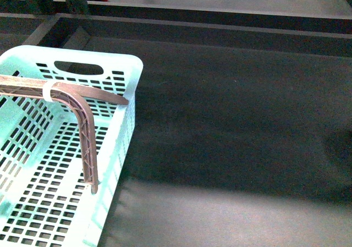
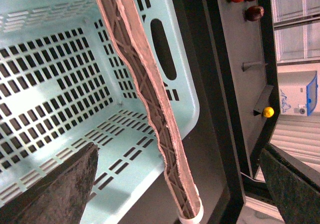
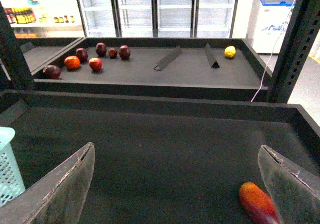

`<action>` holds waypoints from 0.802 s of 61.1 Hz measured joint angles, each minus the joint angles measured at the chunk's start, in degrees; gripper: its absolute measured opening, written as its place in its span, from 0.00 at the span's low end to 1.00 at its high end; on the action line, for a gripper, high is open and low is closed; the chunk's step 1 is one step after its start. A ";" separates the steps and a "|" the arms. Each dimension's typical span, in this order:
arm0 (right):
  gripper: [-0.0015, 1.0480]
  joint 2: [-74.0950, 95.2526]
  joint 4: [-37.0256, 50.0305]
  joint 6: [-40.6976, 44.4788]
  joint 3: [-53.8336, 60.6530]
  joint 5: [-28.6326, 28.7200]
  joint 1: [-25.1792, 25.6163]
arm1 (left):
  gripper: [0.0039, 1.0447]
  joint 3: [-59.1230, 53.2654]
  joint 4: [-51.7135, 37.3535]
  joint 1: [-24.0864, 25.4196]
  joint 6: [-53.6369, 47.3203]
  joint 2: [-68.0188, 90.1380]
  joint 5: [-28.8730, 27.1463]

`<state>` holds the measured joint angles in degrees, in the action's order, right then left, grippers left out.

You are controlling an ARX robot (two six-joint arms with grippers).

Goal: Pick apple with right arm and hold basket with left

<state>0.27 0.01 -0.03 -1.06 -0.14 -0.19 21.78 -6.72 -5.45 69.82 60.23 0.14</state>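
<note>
While the left claw (image 2: 178, 151) is spread wide, its coarse dark pads (image 2: 50, 194) flanking without contact the brownish-mauve lattice handle (image 2: 150, 104) of the slotted pale mint plastic basket (image 1: 125, 131), the right claw (image 3: 176, 148) is parted and empty; the round glossy red apple (image 3: 95, 64) is seen on the far matte shelf (image 3: 190, 77).

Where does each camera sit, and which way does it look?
Front: on the robot's body, looking down at the basket and dark shelf; no arm shows.
Left wrist: over the basket, looking in past its handle; left gripper fingers show.
Right wrist: over the shelf, facing far fruit; right gripper fingers show.
All three share the basket.
</note>
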 joint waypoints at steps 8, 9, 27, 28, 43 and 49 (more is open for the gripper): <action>0.91 0.00 0.00 0.00 0.00 0.00 0.00 | 0.94 0.07 -8.50 -0.94 4.33 8.90 0.59; 0.91 0.00 0.00 -0.02 0.00 0.00 0.00 | 0.94 0.11 -8.85 -0.96 4.50 9.51 0.61; 0.91 0.00 0.00 -0.02 0.00 0.00 0.00 | 0.94 3.67 -16.20 -0.48 5.05 22.01 1.57; 0.91 0.00 0.00 0.00 0.00 0.00 0.00 | 0.91 3.91 -16.20 -0.35 4.90 22.45 1.62; 0.91 0.00 0.00 -0.02 0.00 0.00 0.00 | 0.50 5.46 -16.72 1.07 5.35 26.49 1.84; 0.91 0.00 0.00 0.00 0.00 0.00 0.00 | 0.35 6.10 -17.75 1.38 5.46 27.80 2.23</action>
<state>0.27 0.01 -0.03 -1.06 -0.14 -0.19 27.88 -24.47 -4.08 75.29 88.03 2.37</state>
